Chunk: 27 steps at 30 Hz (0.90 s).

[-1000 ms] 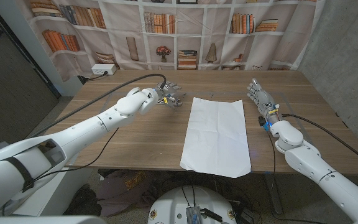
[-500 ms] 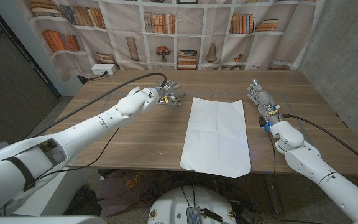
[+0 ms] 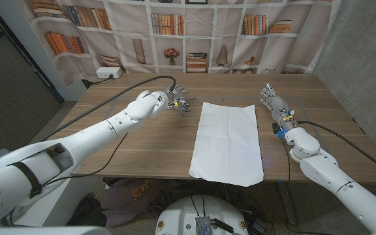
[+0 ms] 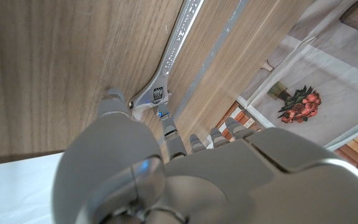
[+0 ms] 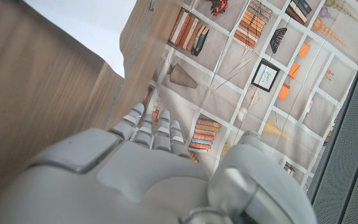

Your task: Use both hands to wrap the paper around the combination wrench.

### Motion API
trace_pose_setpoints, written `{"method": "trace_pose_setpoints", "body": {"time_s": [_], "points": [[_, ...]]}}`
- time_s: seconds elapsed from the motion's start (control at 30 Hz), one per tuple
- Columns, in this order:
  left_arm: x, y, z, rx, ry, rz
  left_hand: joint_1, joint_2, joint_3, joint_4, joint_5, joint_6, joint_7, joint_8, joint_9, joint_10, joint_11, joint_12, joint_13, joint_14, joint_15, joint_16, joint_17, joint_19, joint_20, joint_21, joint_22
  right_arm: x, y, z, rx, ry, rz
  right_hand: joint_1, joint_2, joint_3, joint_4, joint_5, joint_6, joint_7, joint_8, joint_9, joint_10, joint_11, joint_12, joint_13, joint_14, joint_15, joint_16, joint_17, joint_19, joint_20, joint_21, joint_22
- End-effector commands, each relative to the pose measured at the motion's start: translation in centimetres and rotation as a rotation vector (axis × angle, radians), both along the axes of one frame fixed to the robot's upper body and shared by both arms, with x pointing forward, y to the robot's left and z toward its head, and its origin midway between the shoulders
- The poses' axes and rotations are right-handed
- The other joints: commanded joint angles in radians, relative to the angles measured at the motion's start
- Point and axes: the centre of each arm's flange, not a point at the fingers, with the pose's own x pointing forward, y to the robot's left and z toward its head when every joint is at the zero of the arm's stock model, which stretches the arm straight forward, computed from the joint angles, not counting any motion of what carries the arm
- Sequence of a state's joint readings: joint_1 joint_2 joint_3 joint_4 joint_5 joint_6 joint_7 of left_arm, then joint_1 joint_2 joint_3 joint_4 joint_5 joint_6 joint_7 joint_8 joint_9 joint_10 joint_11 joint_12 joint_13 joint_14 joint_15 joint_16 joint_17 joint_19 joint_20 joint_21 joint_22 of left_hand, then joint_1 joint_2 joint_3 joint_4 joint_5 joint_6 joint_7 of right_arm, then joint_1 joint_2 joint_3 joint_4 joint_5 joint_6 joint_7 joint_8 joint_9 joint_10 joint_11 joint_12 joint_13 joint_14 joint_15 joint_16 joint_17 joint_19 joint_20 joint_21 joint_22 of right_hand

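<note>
A white sheet of paper [image 3: 228, 140] lies flat in the middle of the table, also seen in the left wrist view [image 4: 17, 186]. To its left, a silver wrench [image 4: 174, 53] lies on the wood, its jaw end toward my left hand [image 3: 175, 100]. That hand hovers low over the jaw end, with the thumb [image 4: 112, 103] on one side and the fingers [image 4: 174, 140] on the other; no grip shows. My right hand [image 3: 273, 103] stands beside the paper's right edge, fingers straight and apart, holding nothing.
The wooden table [image 3: 136, 147] has bare wood left of the paper and along its back. A white power strip [image 3: 107, 74] with a cable sits at the far left corner. A bookshelf-print backdrop hangs behind the table.
My left forearm has edged slightly toward the paper; the hand stays over the wrench. The paper and my right hand have not moved.
</note>
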<state>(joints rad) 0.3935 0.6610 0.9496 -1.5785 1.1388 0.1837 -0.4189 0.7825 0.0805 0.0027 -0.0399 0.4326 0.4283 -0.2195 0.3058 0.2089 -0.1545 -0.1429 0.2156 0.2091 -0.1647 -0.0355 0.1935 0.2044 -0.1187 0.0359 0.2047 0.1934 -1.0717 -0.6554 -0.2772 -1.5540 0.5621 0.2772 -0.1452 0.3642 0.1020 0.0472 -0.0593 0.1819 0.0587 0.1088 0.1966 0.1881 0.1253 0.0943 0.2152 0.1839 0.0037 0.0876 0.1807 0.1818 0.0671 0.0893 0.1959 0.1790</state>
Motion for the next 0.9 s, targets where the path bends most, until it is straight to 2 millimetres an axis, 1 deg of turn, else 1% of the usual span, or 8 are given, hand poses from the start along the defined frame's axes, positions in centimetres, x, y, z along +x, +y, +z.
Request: {"method": "trace_pose_setpoints", "body": {"time_s": [0.03, 0.3, 0.33, 0.4, 0.47, 0.53, 0.9], "points": [[-0.5, -1.1, 0.4, 0.005, -0.010, -0.052, 0.011, 0.001, -0.003, -0.002, -0.003, -0.004, -0.002, -0.007, 0.002, 0.004, -0.001, 0.004, -0.001, -0.116, -0.010, 0.000, 0.003, -0.002, 0.000, 0.001, 0.002, 0.0, -0.4, 0.0, 0.008, 0.006, -0.011, -0.004, 0.002, 0.004, -0.008, -0.002, -0.003, -0.004, -0.001, 0.002, 0.000, 0.001, -0.003, 0.003, -0.004, -0.005, 0.006, 0.003, -0.007, 0.005, -0.001, 0.002], [-0.1, -1.4, 0.1, 0.007, 0.009, -0.055, 0.013, 0.004, -0.004, -0.001, -0.003, -0.001, -0.002, -0.007, 0.001, 0.006, 0.001, 0.005, -0.001, -0.113, -0.011, 0.002, 0.003, 0.001, -0.001, 0.003, 0.002, 0.0, -0.6, 0.0, 0.004, 0.003, -0.013, -0.004, 0.002, 0.004, -0.009, -0.002, -0.003, -0.004, -0.001, 0.002, 0.000, 0.001, -0.002, 0.003, -0.004, -0.005, 0.006, 0.003, -0.006, 0.004, 0.000, 0.002], [-0.1, -1.5, 0.0, 0.006, 0.017, -0.053, 0.014, 0.008, -0.003, -0.001, -0.003, 0.000, -0.002, -0.007, 0.001, 0.006, 0.005, 0.005, -0.001, -0.113, -0.007, 0.002, 0.003, 0.001, 0.003, 0.003, 0.002, 0.0, -0.6, 0.0, 0.009, 0.006, -0.013, -0.004, 0.002, 0.004, -0.009, -0.002, -0.002, -0.004, -0.001, 0.002, 0.000, 0.002, -0.003, 0.003, -0.003, -0.004, 0.006, 0.003, -0.007, 0.004, 0.000, 0.002], [0.1, -1.5, 0.0, 0.003, 0.026, -0.051, 0.023, 0.024, 0.004, -0.002, -0.004, 0.003, -0.003, -0.008, 0.000, 0.005, 0.005, 0.004, -0.001, -0.112, -0.003, 0.003, 0.004, 0.000, 0.007, 0.004, 0.002, 0.1, -0.6, -0.1, 0.009, 0.010, -0.015, -0.004, 0.002, 0.004, -0.009, -0.002, -0.002, -0.004, -0.001, 0.002, 0.000, 0.001, -0.002, 0.003, -0.003, -0.004, 0.006, 0.003, -0.006, 0.004, 0.000, 0.002], [0.2, -1.4, 0.0, -0.002, 0.037, -0.048, 0.045, 0.053, 0.019, -0.007, -0.007, 0.004, -0.003, -0.011, -0.001, 0.003, 0.007, 0.004, -0.002, -0.113, 0.003, 0.004, 0.003, -0.001, 0.013, 0.005, 0.002, 0.1, -0.6, -0.2, 0.010, 0.012, -0.015, -0.004, 0.002, 0.005, -0.009, -0.002, -0.003, -0.004, -0.001, 0.002, 0.000, 0.001, -0.002, 0.003, -0.003, -0.004, 0.006, 0.003, -0.006, 0.004, 0.000, 0.002], [0.2, -1.4, 0.0, -0.001, 0.040, -0.045, 0.058, 0.064, 0.027, -0.012, -0.010, 0.004, -0.003, -0.013, -0.001, 0.004, 0.008, 0.004, -0.002, -0.115, 0.005, 0.003, 0.003, -0.002, 0.016, 0.005, 0.002, 0.1, -0.7, -0.2, 0.007, 0.012, -0.017, -0.004, 0.002, 0.005, -0.010, -0.002, -0.003, -0.004, -0.001, 0.002, 0.000, 0.001, -0.003, 0.003, -0.004, -0.004, 0.006, 0.003, -0.006, 0.004, 0.000, 0.002], [0.7, -1.1, 0.2, -0.003, 0.049, -0.021, 0.074, 0.064, 0.032, -0.020, -0.016, 0.006, -0.002, -0.015, -0.002, 0.008, 0.009, 0.006, -0.002, -0.115, 0.006, 0.003, 0.001, -0.004, 0.017, 0.005, 0.001, 0.2, -0.8, -0.3, 0.014, 0.017, -0.020, -0.005, 0.003, 0.006, -0.010, -0.002, -0.003, -0.005, -0.001, 0.002, 0.000, 0.001, -0.002, 0.003, -0.004, -0.005, 0.006, 0.003, -0.007, 0.005, 0.000, 0.002]]}}
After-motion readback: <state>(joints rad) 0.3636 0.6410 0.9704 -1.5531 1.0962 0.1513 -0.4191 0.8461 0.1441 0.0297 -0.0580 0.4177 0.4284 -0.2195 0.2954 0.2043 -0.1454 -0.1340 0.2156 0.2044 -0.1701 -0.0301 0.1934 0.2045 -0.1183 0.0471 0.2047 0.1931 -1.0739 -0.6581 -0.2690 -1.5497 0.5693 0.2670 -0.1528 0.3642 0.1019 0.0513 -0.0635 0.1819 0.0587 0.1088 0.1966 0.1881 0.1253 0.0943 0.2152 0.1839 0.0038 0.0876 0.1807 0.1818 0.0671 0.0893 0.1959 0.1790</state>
